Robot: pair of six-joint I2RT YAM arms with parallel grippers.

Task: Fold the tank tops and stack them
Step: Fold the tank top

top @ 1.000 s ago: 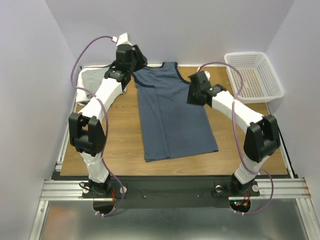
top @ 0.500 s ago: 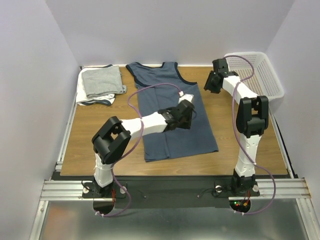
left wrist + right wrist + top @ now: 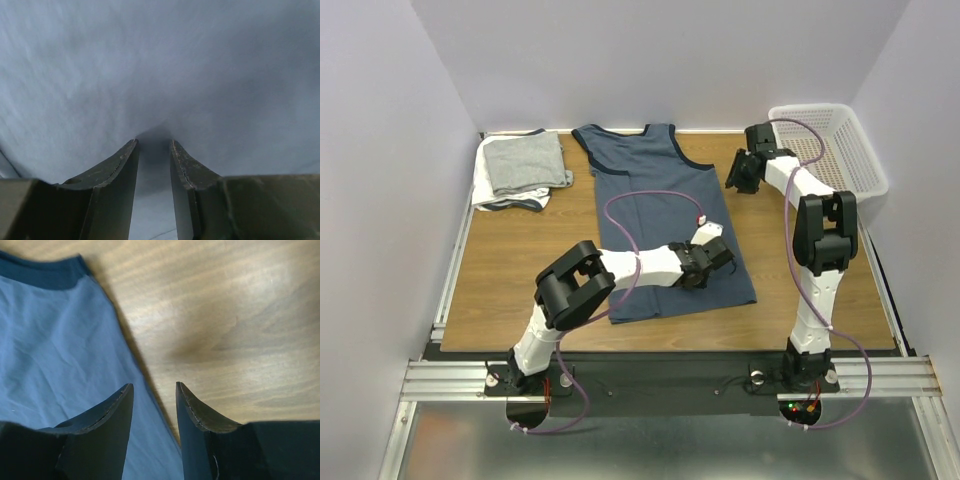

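The slate-blue tank top (image 3: 650, 200) lies flat, its left side folded inward, in the middle of the wooden table (image 3: 510, 270), straps toward the back. My left gripper (image 3: 718, 258) is low over its lower right part. In the left wrist view the gripper (image 3: 154, 142) has its jaws a little apart, tips against the blue cloth (image 3: 160, 65), nothing between them. My right gripper (image 3: 732, 178) is at the top's right edge near the armhole. In the right wrist view the gripper (image 3: 154, 386) is open and straddles that edge: one finger is over the cloth (image 3: 50, 340), the other over wood (image 3: 225, 315).
A stack of folded light grey and white tank tops (image 3: 520, 165) sits at the back left corner. A white perforated basket (image 3: 830, 150) stands at the back right, just beyond my right arm. Walls close in the table on three sides.
My left arm swung from the back left across the blue top to its lower right part. My right arm moved from the top's right side back toward the basket.
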